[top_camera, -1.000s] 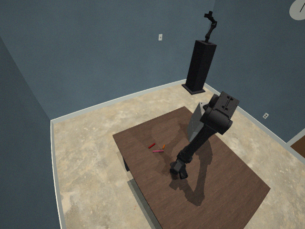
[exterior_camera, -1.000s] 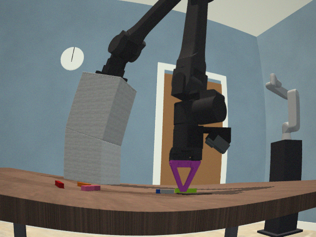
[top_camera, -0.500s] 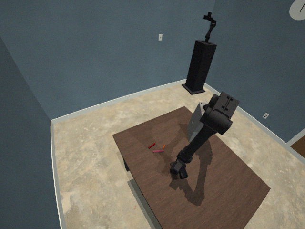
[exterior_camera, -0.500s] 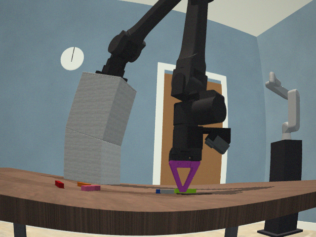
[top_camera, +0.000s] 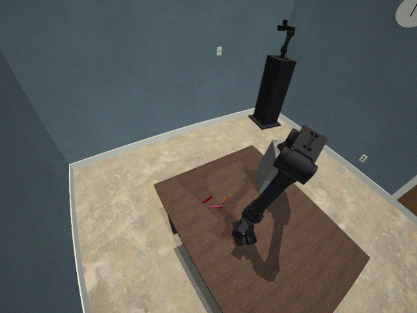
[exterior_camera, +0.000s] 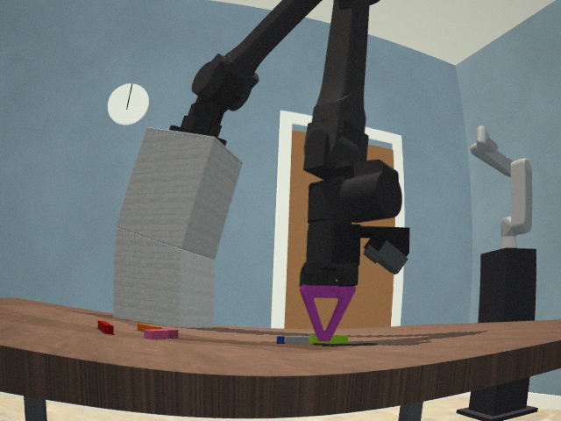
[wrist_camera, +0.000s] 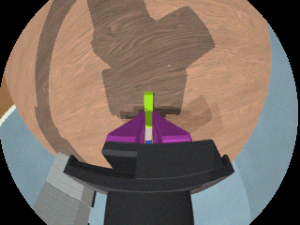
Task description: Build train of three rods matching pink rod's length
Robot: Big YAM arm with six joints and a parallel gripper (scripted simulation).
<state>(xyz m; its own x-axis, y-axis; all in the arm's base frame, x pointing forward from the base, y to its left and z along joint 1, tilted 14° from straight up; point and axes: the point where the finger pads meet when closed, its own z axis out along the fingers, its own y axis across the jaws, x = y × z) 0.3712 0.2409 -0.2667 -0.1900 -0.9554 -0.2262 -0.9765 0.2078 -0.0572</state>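
My gripper [exterior_camera: 324,336] has purple fingers and is shut on the lime rod [exterior_camera: 335,338], which lies flat on the table. In the wrist view the lime rod [wrist_camera: 148,108] runs straight ahead from between the fingers. A grey rod [exterior_camera: 296,339] lies end to end with the lime rod, and a blue rod [exterior_camera: 280,338] lies at the grey rod's other end, all in one line. The pink rod [exterior_camera: 160,333] lies apart at the left, also seen in the top view [top_camera: 215,206]. In that view the arm hides the train.
A red rod [top_camera: 207,199] and an orange rod [top_camera: 223,200] lie near the pink rod, well away from the gripper. The arm's grey base block [exterior_camera: 172,226] stands behind them. A black pedestal [top_camera: 273,90] stands on the floor beyond the table.
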